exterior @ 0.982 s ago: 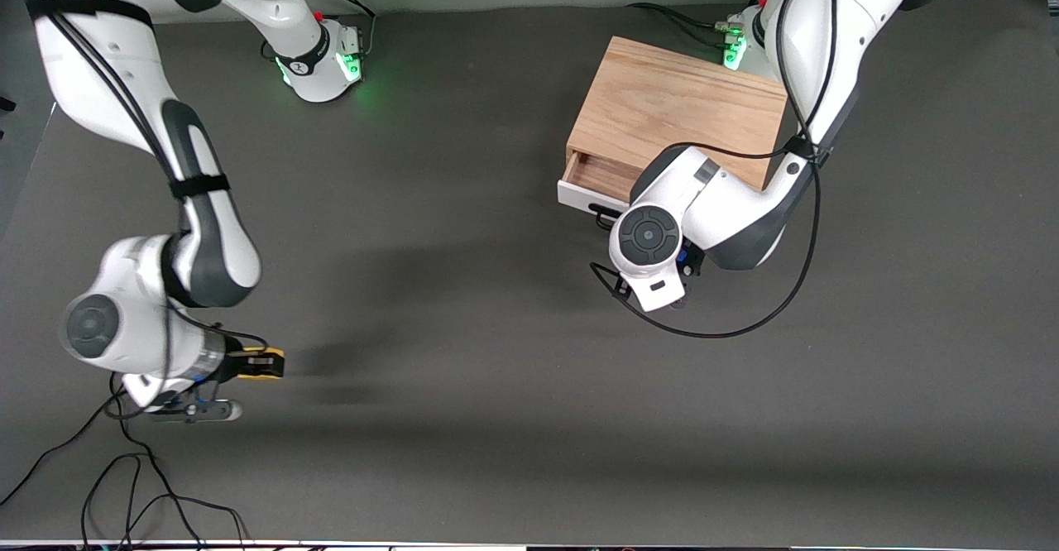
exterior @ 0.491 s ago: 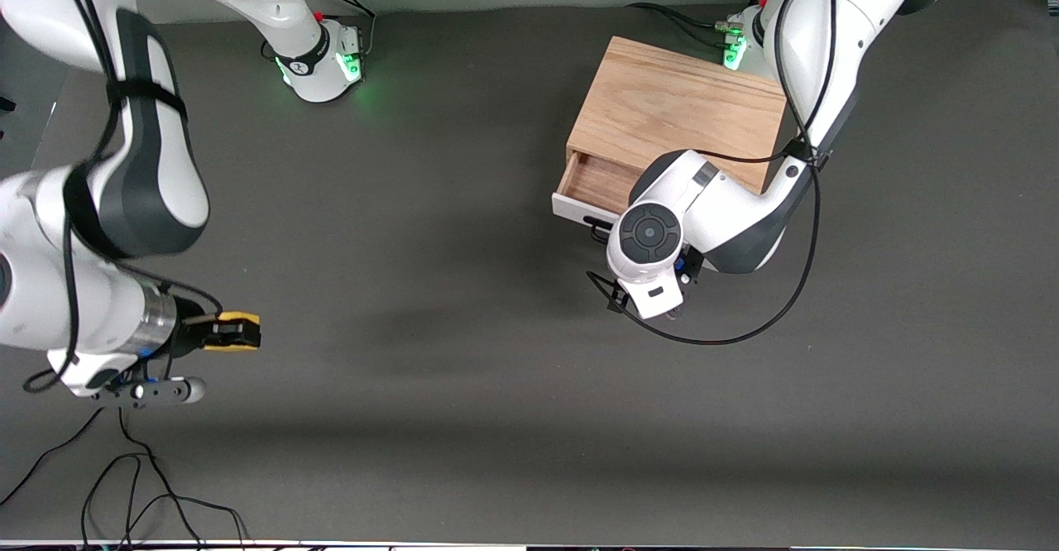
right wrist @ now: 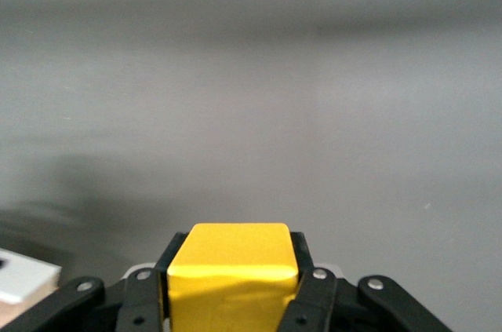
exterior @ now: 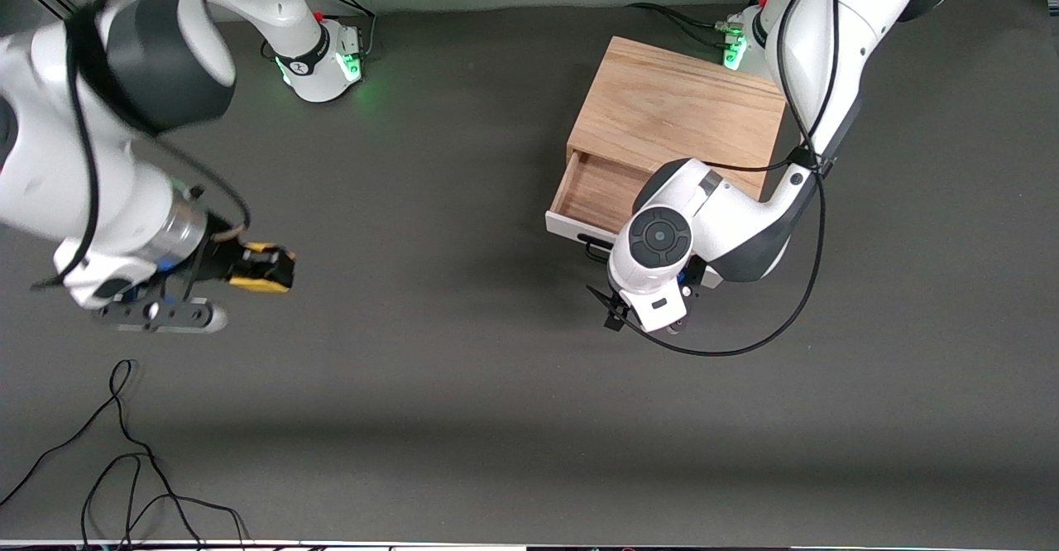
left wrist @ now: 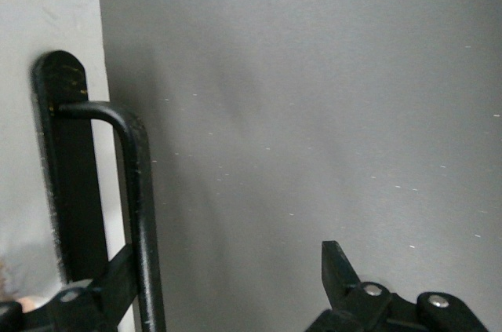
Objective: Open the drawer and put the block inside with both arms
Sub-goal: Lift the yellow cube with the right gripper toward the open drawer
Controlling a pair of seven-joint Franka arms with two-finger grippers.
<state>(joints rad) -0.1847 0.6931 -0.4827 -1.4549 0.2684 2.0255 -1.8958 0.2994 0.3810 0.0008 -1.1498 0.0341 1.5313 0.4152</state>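
Observation:
The drawer [exterior: 597, 193] stands partly open in the light wooden box [exterior: 678, 108], its wood interior showing. Its white front panel [exterior: 567, 228] faces the front camera. My left gripper [left wrist: 227, 269] is open at the drawer front, hidden under its wrist in the front view. One finger [left wrist: 118, 273] is hooked on the black bar handle [left wrist: 140, 191]; the other finger [left wrist: 336, 265] stands apart over the mat. My right gripper [exterior: 273, 267] is shut on the yellow block [exterior: 258, 264], holding it in the air over the mat at the right arm's end. The block also shows in the right wrist view [right wrist: 233, 269].
The dark grey mat [exterior: 463, 352] covers the table. Loose black cables [exterior: 124, 468] lie near the front edge at the right arm's end. A black cable [exterior: 745, 336] loops from the left arm over the mat by the drawer.
The left arm has drawn the drawer farther out toward the front camera. The right arm has risen and carried the block up off the mat and a little toward the drawer.

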